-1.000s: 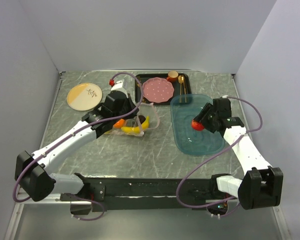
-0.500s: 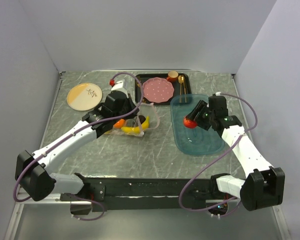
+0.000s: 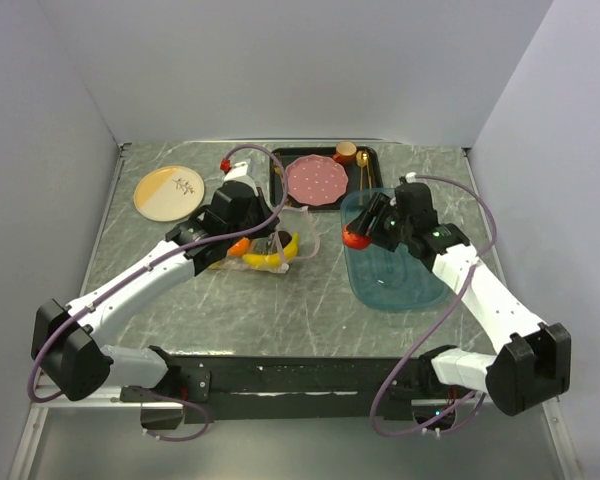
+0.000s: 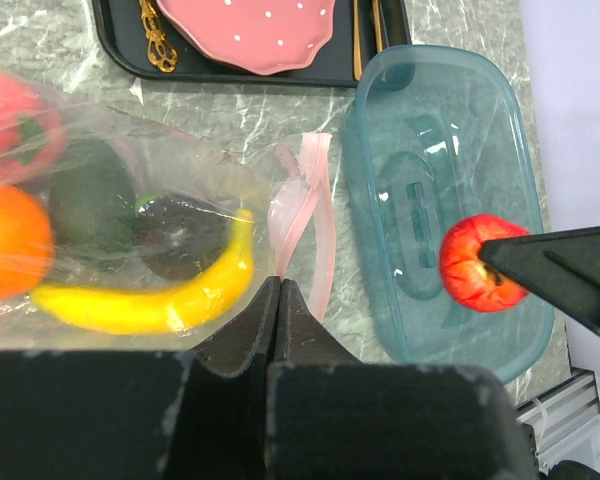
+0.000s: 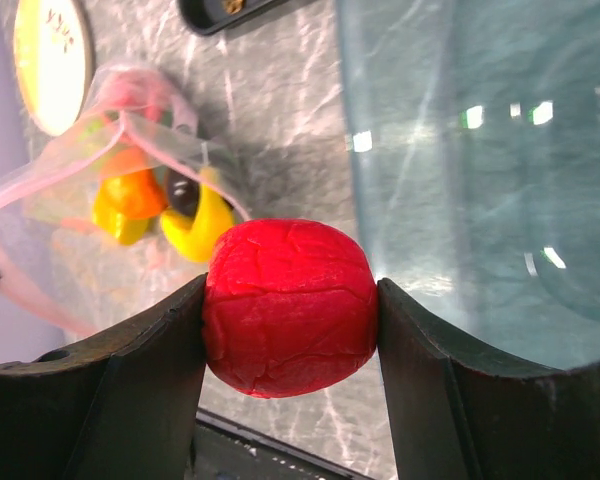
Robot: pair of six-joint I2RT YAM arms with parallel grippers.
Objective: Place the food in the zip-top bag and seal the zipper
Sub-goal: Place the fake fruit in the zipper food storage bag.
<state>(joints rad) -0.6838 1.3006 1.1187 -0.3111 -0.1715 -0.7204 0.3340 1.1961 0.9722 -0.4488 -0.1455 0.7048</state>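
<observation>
Left fingers pinched shut on crinkly clear zip-top bag beside pale pink zipper strip, probably propping its mouth; right fingers clamp round red toy fruit for loading.

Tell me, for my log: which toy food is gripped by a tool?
The round red plastic fruit in the right tool; the yellow plastic banana lies inside the clear bag.

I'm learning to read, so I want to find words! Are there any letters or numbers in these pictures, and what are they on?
No text can be read.
Orange-and-cream plate: a few dark marks that could be letters or a drawing, too small and blurred to read in any view.
Pink dotted plate: only white dots, no letters.
Nothing else in view shows words, numbers or signs.
</observation>
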